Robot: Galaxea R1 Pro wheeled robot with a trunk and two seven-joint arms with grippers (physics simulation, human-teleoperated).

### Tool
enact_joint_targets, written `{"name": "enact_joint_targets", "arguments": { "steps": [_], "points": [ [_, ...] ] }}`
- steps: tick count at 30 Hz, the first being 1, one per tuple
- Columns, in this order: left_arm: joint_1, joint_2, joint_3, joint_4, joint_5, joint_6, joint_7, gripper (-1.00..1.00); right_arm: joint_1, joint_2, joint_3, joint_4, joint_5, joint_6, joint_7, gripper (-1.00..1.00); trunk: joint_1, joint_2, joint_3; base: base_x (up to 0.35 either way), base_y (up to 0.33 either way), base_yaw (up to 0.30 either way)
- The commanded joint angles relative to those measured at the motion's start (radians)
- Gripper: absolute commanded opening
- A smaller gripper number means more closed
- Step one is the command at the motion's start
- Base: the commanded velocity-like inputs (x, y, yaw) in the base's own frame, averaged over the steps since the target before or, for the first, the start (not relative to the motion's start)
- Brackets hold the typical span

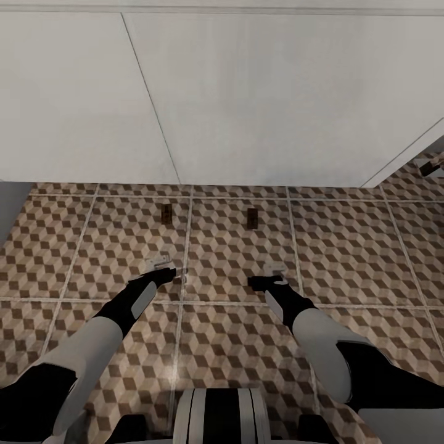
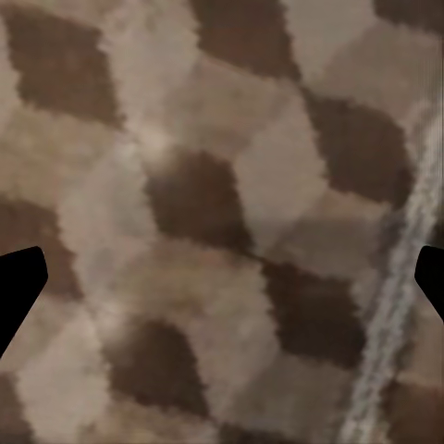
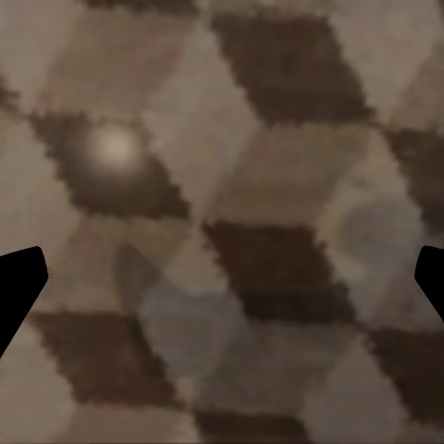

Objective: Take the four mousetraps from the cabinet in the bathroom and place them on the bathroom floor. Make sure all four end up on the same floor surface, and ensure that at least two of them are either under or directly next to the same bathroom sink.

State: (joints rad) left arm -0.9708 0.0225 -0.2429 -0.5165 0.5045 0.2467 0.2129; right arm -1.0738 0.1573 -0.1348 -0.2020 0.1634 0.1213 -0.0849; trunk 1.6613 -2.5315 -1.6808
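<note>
Two mousetraps lie flat on the bathroom floor [image 1: 345, 246], close to the foot of a white unit: one [image 1: 166, 214] on the left, the other [image 1: 252, 217] on the right. Each is a small dark brown slab. My left gripper [image 1: 164, 264] hangs low over the tiles just short of the left trap, and my right gripper [image 1: 272, 272] sits likewise short of the right trap. In the left wrist view the left gripper [image 2: 222, 287] is open over bare tile and a grout line. The right gripper [image 3: 222, 287] is open over bare tile too. The cabinet is in view.
A broad white front [image 1: 246, 92] with a slanted seam, probably the vanity, spans the far side, and its base meets the floor right behind the traps. A small dark thing [image 1: 431, 164] shows at the far right edge. Patterned tiles stretch to both sides.
</note>
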Motion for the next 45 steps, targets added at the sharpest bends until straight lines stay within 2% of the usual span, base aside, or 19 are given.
{"name": "enact_joint_targets", "arguments": {
  "steps": [1,20,45],
  "points": [
    [0.000,0.001,-0.008,-0.002,0.010,0.003,0.009,1.00,0.000,0.002,-0.008,-0.002,0.011,0.006,-0.001,1.00,0.000,0.000,-0.001,0.000,0.000,0.000],
    [0.006,-0.006,-0.010,0.005,0.009,0.003,0.015,1.00,0.000,0.004,-0.009,-0.003,0.012,0.006,-0.001,1.00,0.000,0.000,-0.001,0.000,0.000,0.000],
    [0.011,-0.015,-0.013,0.018,0.012,0.005,0.015,1.00,0.001,0.004,-0.008,-0.001,0.013,0.006,-0.002,1.00,-0.011,0.006,0.096,0.000,0.000,0.000]
  ]
}}
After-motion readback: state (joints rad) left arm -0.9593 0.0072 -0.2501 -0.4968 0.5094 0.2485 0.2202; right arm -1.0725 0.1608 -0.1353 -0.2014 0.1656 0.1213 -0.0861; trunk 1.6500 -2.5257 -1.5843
